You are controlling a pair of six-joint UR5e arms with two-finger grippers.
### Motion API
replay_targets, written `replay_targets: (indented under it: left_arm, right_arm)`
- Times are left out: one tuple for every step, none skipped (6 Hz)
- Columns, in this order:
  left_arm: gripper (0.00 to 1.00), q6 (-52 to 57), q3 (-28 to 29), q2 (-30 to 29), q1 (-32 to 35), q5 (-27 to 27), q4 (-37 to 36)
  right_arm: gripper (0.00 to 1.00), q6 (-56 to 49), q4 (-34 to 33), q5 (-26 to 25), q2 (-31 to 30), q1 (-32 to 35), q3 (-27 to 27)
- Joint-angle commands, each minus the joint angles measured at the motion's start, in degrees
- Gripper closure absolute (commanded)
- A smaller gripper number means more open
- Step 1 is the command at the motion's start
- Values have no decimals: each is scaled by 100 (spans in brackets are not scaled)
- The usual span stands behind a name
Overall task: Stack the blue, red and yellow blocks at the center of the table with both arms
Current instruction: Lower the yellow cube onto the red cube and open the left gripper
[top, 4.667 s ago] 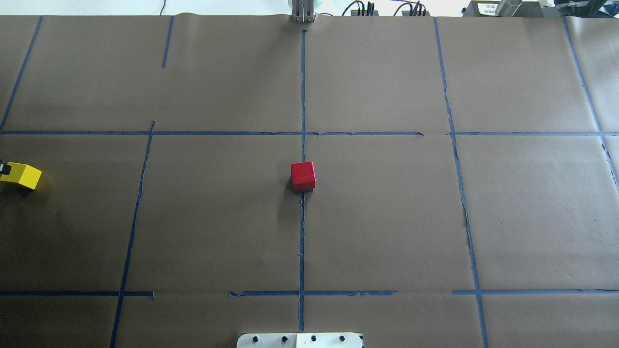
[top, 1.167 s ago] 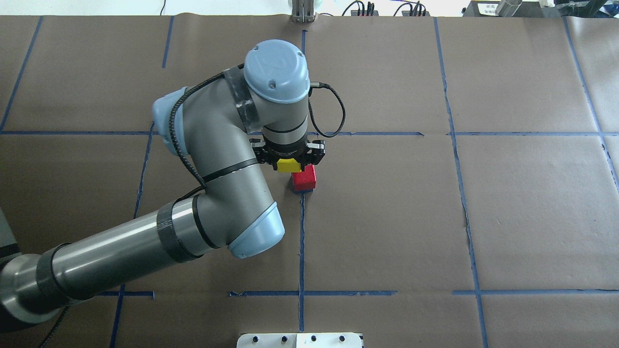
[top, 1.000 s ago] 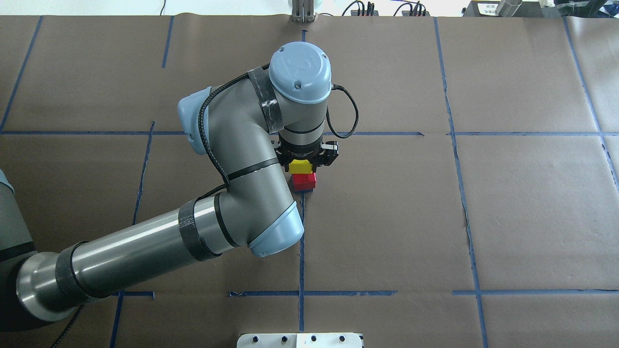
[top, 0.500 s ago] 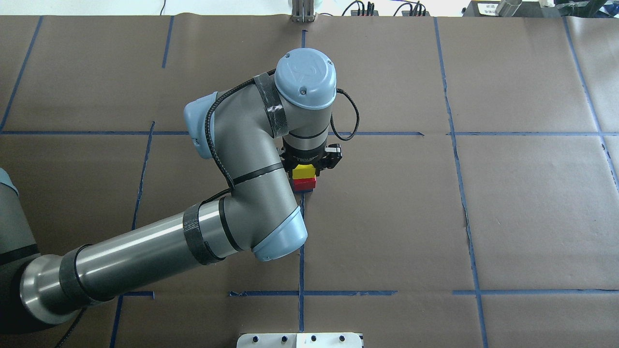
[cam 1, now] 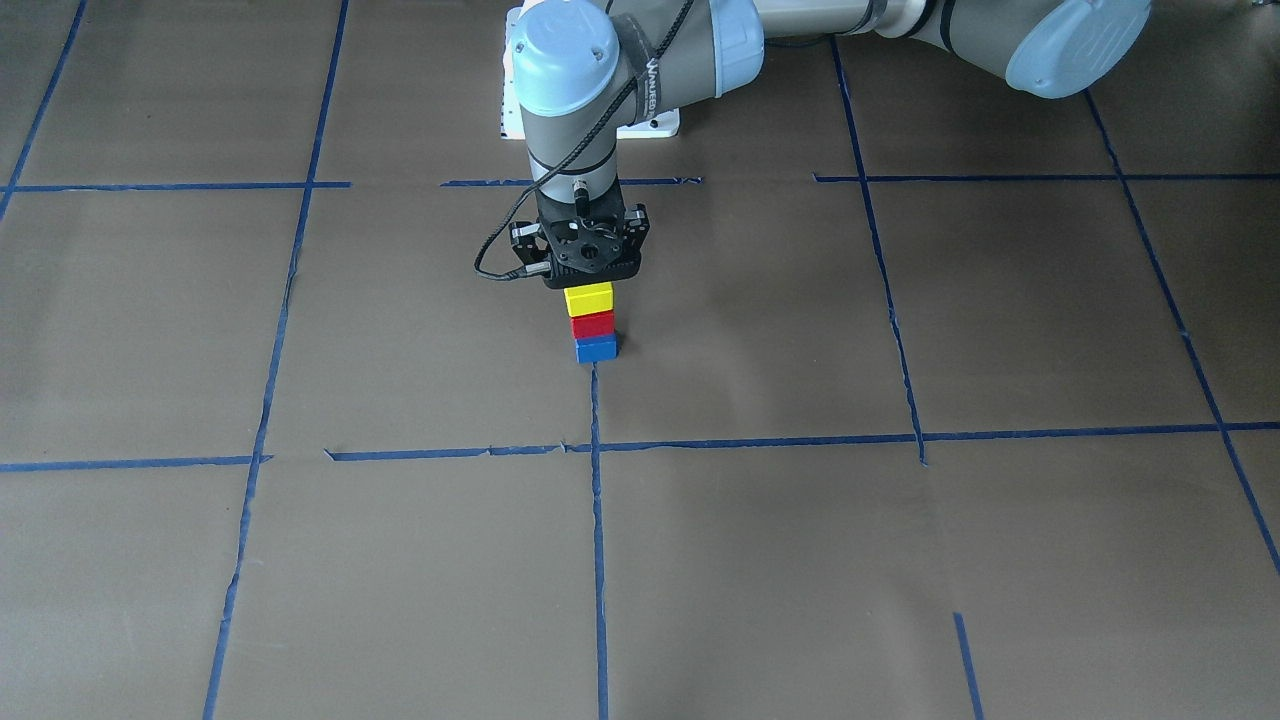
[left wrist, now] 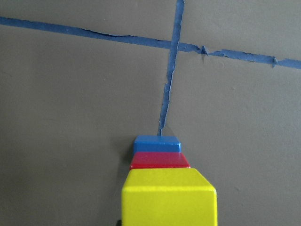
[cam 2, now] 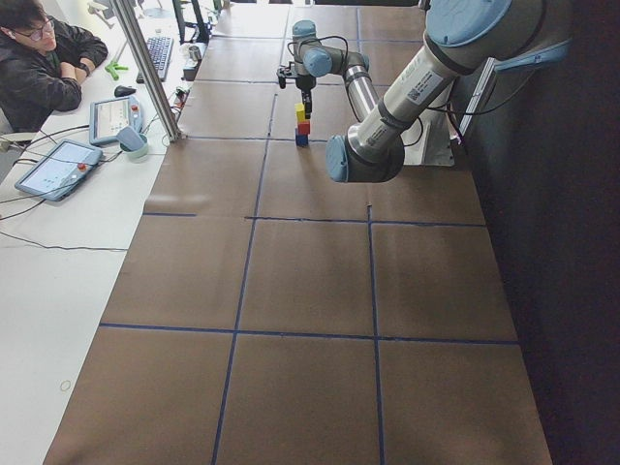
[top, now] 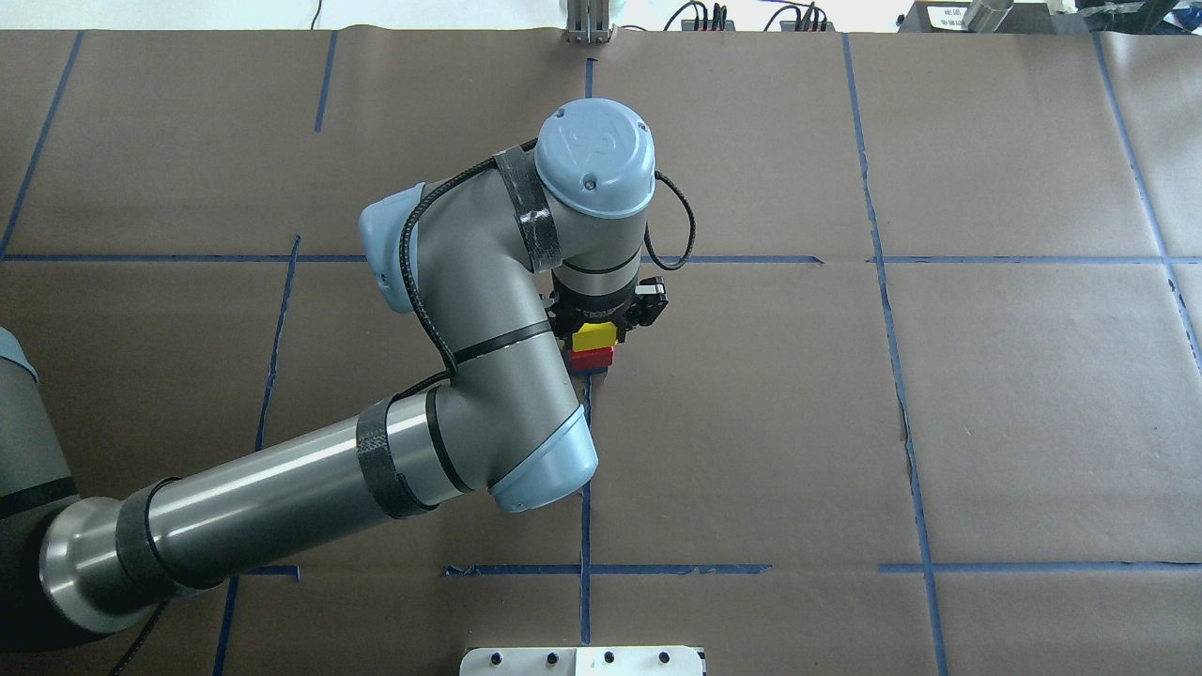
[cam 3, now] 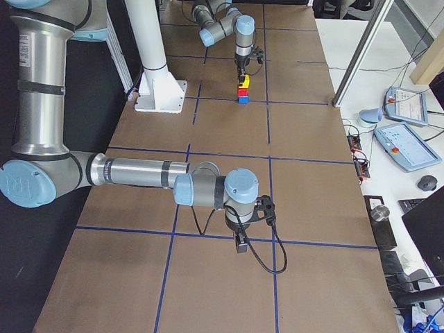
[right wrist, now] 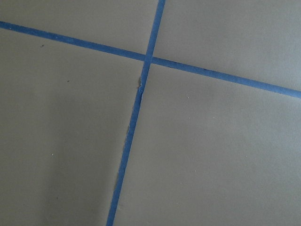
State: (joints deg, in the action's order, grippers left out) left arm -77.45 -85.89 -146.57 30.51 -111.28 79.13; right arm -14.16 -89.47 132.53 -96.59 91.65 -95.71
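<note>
On the table's [cam 1: 900, 560] center tape line stands a stack: the blue block [cam 1: 596, 348] at the bottom, the red block [cam 1: 592, 324] on it, the yellow block [cam 1: 588, 298] on top. My left gripper [cam 1: 588, 285] points straight down and is shut on the yellow block [top: 593, 336], which rests on the red block [top: 593, 357]. The left wrist view shows the yellow block [left wrist: 169, 197] close up, over the red block [left wrist: 160, 160] and the blue block [left wrist: 156, 143]. My right gripper [cam 3: 241, 244] hangs over bare table far from the stack; I cannot tell whether it is open or shut.
The robot's white pedestal base [top: 582, 660] sits at the near table edge. A person [cam 2: 44, 68] sits at a side desk with tablets [cam 2: 56, 167] beyond a metal post [cam 2: 145, 68]. Brown paper with blue tape lines surrounds the stack.
My left arm came in from the left with the yellow block, moved over the red block and lowered the yellow block onto it. In the last half second it barely moved.
</note>
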Motion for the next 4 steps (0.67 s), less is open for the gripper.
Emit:
replay_targets:
  left_arm:
    - [85, 28, 11, 23, -1, 1, 84]
    - [77, 54, 11, 32, -1, 1, 85]
    - [68, 159, 11, 32, -1, 1, 85]
    - [62, 247, 11, 40, -1, 1, 85]
  right_arm:
    - [0, -8, 0, 1, 0, 2, 0]
    - [0, 1, 0, 1, 0, 2, 0]
    - [0, -8, 0, -8, 0, 2, 0]
    - [0, -8, 0, -8, 0, 2, 0]
